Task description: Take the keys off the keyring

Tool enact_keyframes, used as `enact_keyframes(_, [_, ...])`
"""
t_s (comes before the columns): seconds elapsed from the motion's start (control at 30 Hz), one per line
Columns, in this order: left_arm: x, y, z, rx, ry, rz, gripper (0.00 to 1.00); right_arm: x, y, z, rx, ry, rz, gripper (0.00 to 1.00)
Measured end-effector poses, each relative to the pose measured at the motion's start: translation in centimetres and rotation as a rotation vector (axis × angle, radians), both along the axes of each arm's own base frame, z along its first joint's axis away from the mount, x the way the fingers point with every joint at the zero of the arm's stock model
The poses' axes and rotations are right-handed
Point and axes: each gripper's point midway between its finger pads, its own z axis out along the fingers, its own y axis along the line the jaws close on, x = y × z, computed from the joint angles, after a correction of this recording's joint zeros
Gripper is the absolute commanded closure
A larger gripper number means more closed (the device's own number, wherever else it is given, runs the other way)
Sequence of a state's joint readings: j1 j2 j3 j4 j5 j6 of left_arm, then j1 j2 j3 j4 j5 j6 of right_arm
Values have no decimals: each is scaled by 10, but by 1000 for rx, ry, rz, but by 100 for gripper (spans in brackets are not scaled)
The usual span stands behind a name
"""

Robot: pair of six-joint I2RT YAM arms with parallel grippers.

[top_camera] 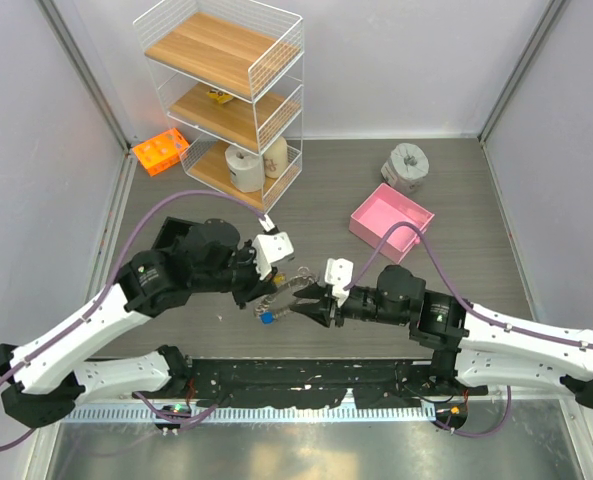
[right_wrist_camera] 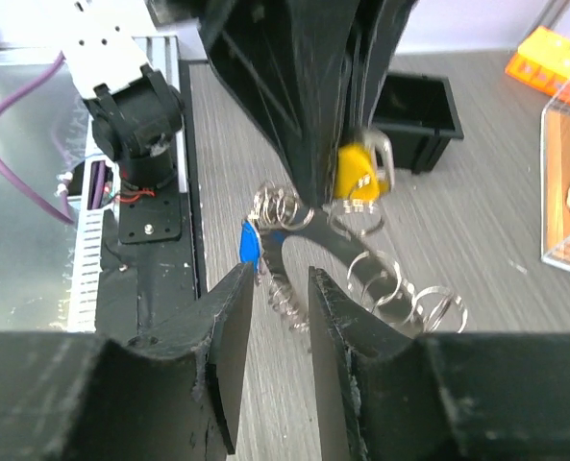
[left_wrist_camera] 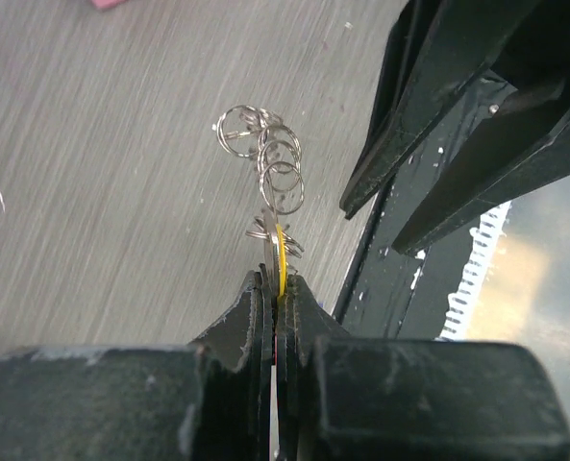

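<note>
- Top view: left gripper [top_camera: 273, 296] and right gripper [top_camera: 299, 299] meet tip to tip by the middle of the table's near edge.
- The keys [top_camera: 279, 300] sit between the two tips; the blue-headed key [top_camera: 266, 318] hangs at the near side of the bunch.
- Wire shelf [top_camera: 231, 95] and orange rack [top_camera: 161, 152] are at the far left corner. The grey roll [top_camera: 408, 165] is towards the far right, with the pink tray [top_camera: 391, 222] in front of it.
- Left wrist: left gripper [left_wrist_camera: 277, 285] is clamped tight on the yellow-headed key [left_wrist_camera: 281, 257], seen edge-on.
- The keyring [left_wrist_camera: 270, 161] shows as a chain of small silver loops just past the tips. Right gripper's fingers [left_wrist_camera: 438, 125] are close beside it, not touching it here.
- Right wrist: right gripper [right_wrist_camera: 280, 279] has its jaws apart with nothing between them.
- The blue-headed key [right_wrist_camera: 251, 242] and the silver loops of the keyring [right_wrist_camera: 400, 288] lie just beyond its tips.
- The yellow-headed key [right_wrist_camera: 354, 171] is pinched in the left gripper [right_wrist_camera: 313, 163] above.
</note>
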State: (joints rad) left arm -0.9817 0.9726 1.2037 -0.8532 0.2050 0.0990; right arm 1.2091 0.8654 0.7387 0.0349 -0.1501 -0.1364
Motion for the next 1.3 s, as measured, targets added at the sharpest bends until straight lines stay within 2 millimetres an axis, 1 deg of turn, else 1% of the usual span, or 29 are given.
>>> enact_keyframes(0.07, [2,3,0,33,40,49,100,3,0,-14,-8,24,-22,64])
enact_keyframes(0.2, [-1,12,-9,92,125,120,100,7,0,-27,2,40,-52,63])
enact_keyframes(0.33, [-9,21,-14,143,206,169,100,9,1,-26,42,33,-63,63])
enact_keyframes(0.43, [-13,23,-14,160,249,196,100,10,3,-24,68,25,-61,62])
enact_keyframes(0.57, [-17,25,-17,180,286,217,100,9,8,-17,104,13,-48,61])
enact_keyframes(0.77, [-21,27,-20,212,333,239,100,4,18,-11,135,1,-7,62])
enact_keyframes(0.87, [-22,26,-18,212,346,250,100,-2,22,-13,134,-3,22,62])
enact_keyframes(1.07, [-23,24,-17,213,367,264,100,-11,31,-23,108,-3,60,62])
enact_keyframes(1.3, [-27,21,-15,220,390,259,100,-10,34,-25,103,-18,54,61])
